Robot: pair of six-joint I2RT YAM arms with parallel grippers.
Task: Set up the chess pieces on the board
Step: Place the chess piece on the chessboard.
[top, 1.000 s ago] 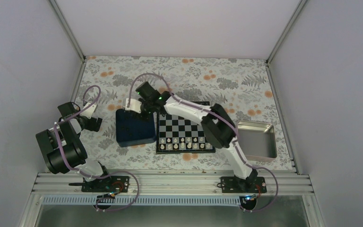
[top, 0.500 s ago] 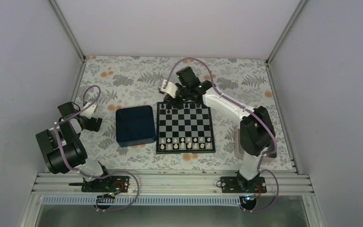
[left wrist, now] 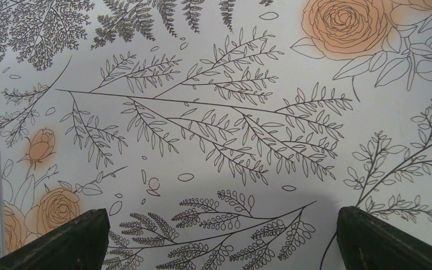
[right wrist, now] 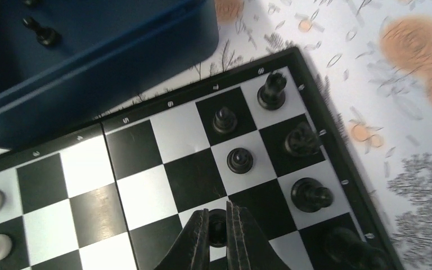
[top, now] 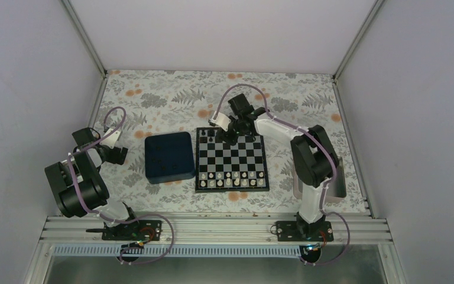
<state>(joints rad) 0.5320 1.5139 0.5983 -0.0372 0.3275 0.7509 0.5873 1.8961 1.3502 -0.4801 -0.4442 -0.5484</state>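
The board (top: 231, 160) lies mid-table; its far left corner fills the right wrist view (right wrist: 140, 146). My right gripper (right wrist: 218, 218) is shut on a small black pawn (right wrist: 217, 229), low over a pale square in the second row from the far edge. In the top view this gripper (top: 224, 138) hangs over the board's far left part. Several black chess pieces (right wrist: 239, 160) stand on nearby squares. More black pieces (right wrist: 40, 34) lie in the dark blue tray (right wrist: 90, 62). My left gripper (left wrist: 219, 242) is open over bare cloth, holding nothing.
The blue tray (top: 168, 157) sits against the board's left side. White pieces (top: 230, 179) fill the near rows. A silver tray (top: 338, 177) lies right of the board, partly behind the right arm. The left arm (top: 83, 177) is folded at the far left.
The right arm swung from over the blue tray to the board's far left part, jaws shut throughout. The left arm stayed still.
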